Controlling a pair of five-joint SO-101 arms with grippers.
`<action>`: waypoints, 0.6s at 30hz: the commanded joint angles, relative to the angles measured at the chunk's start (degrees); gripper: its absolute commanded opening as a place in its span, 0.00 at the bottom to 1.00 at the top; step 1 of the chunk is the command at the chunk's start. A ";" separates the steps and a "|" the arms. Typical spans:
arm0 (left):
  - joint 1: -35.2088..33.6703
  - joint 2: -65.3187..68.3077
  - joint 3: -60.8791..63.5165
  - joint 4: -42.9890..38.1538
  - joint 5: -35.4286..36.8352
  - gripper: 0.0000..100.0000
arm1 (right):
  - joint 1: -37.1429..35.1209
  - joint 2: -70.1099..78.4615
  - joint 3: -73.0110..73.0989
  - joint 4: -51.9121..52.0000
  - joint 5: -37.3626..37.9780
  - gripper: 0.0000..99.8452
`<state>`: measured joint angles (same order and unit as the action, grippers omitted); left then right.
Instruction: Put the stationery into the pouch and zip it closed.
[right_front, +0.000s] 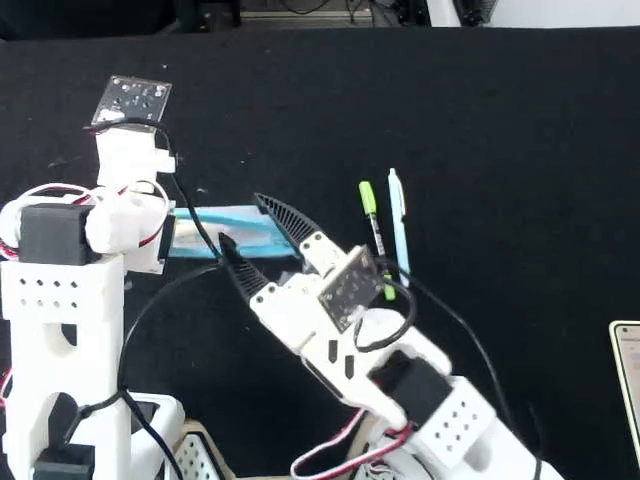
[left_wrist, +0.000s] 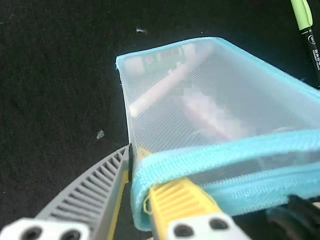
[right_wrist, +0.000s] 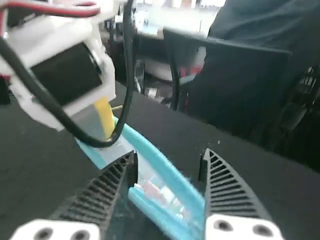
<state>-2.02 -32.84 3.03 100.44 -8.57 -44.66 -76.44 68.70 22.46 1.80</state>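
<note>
Centre of frame: the left hand (left_wrist: 136, 162) pinches one end of a blue pouch (left_wrist: 200, 100). The right hand (right_wrist: 169, 157), spread wide, straddles its rim. A green pen (right_front: 374, 230) and a blue pen (right_front: 399, 225) lie just to the right.

text: none legible | green-capped pen (left_wrist: 310, 45) barrel print: unreadable

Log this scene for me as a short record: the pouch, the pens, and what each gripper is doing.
pouch: light blue mesh pouch held above the black table
left gripper: clamped on one end of the pouch
right gripper: open, one finger on each side of the pouch's zip edge
pens outside: green-capped pen and pale blue pen, side by side, apart from the pouch
zip state: cannot tell
</note>
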 joint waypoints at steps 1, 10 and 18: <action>0.22 0.53 0.40 0.35 0.00 0.03 | 0.44 -1.01 -10.33 6.24 0.00 0.20; 0.13 0.53 0.40 0.35 -0.18 0.03 | 22.68 -0.57 -18.95 24.00 -0.35 0.20; 0.13 0.53 0.40 0.35 -0.09 0.03 | 38.42 -0.40 -4.88 24.09 -0.44 0.20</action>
<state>-2.02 -32.75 3.03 100.44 -8.57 -9.32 -76.53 61.41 46.55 1.80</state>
